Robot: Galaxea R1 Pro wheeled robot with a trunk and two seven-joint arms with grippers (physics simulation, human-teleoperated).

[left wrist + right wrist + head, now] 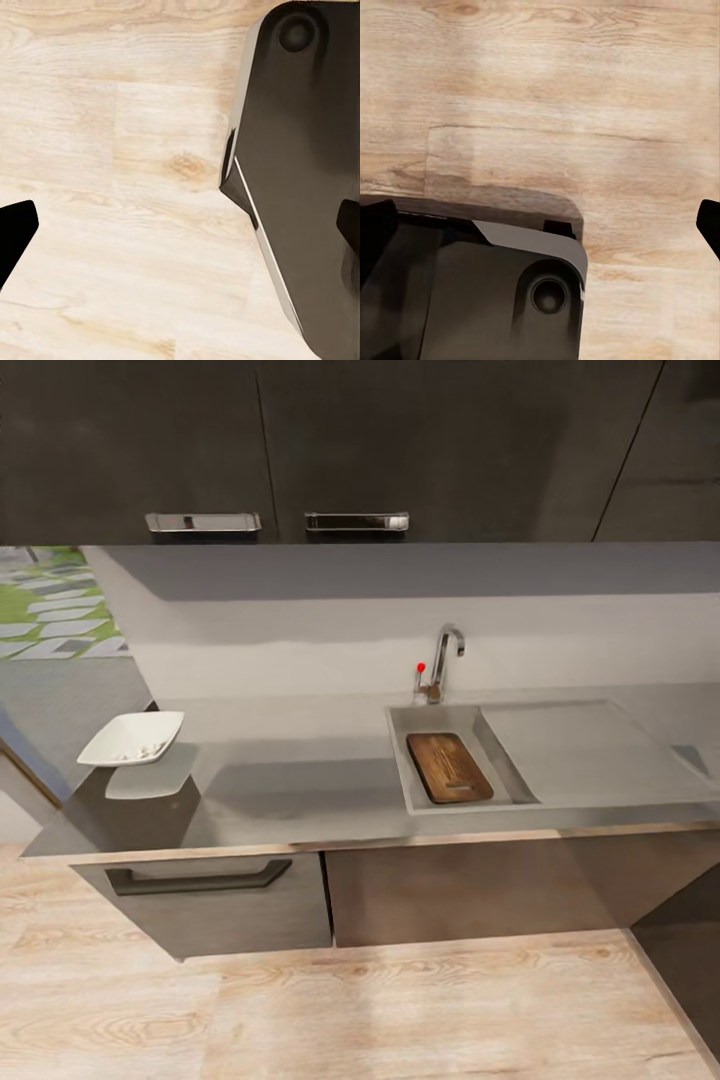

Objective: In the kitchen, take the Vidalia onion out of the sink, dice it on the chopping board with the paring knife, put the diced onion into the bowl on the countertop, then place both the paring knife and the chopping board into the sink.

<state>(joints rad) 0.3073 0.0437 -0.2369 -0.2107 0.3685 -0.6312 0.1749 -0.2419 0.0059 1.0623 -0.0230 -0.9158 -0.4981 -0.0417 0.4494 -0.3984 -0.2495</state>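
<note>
1. The chopping board (449, 767) lies inside the sink (402, 760), flat on the basin floor. Its long axis runs from the tap side toward the front edge of the desk (300, 780), with the oval handle slot at the front end.

2. The white bowl (131, 738) sits well apart at the far left end of the desk, with small pale pieces in it that look like diced onion.

3. The paring knife cannot be made out on the desk or in the basin at this size, so whether it is already in the sink cannot be told.

4. Both arms hang low. The left claw (180, 225) faces down over the light wood floor (112, 150) beside the robot's dark base (300, 150), and the right claw (540, 225) likewise looks down over the floor and the base.

5. Each claw stands released: dark fingertips (15, 232) sit at opposite edges of each wrist view with nothing between them.

6. From the robot's standpoint the sink lies ahead and somewhat to the right, so the right arm appears the nearer one for any further reach into the basin.

7. Judged from how things lie, the task looks close to done, with only the knife unaccounted for.
</note>
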